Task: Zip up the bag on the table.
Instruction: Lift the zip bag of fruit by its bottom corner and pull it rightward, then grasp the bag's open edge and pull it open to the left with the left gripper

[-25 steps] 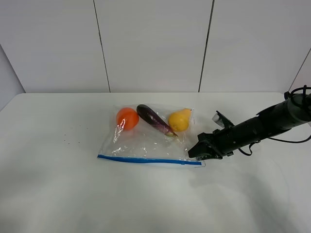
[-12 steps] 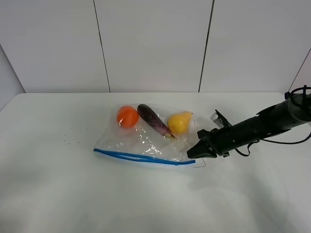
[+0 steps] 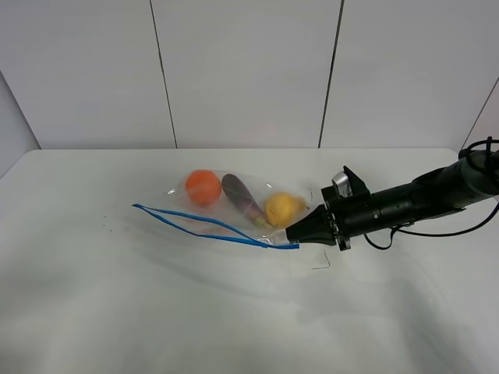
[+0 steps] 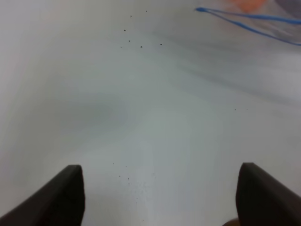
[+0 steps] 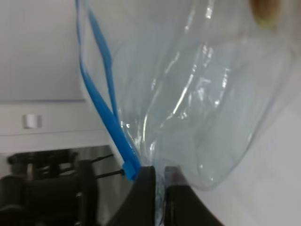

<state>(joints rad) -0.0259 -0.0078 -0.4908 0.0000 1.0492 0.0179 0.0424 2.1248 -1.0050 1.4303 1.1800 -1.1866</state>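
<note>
White table (image 3: pixel 93 312): my right gripper (image 3: pixel 295 232) pinches bag (image 3: pixel 234 204) corner; blue zip strip (image 3: pixel 203 226) gapes, zipping all left; left gripper (image 4: pixel 160 181) spread, idle.

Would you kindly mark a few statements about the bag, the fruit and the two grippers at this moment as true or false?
1. The right gripper is shut on a corner of the bag, at one end of the blue zip strip. True.
2. The zip strip is sealed along its whole length. False: its two blue tracks stand apart, so the bag is open.
3. The left gripper pinches the bag's other corner. False: it is open above the bare table and holds nothing.
4. Inside the bag, the eggplant lies between the orange and the pear. True.
</note>
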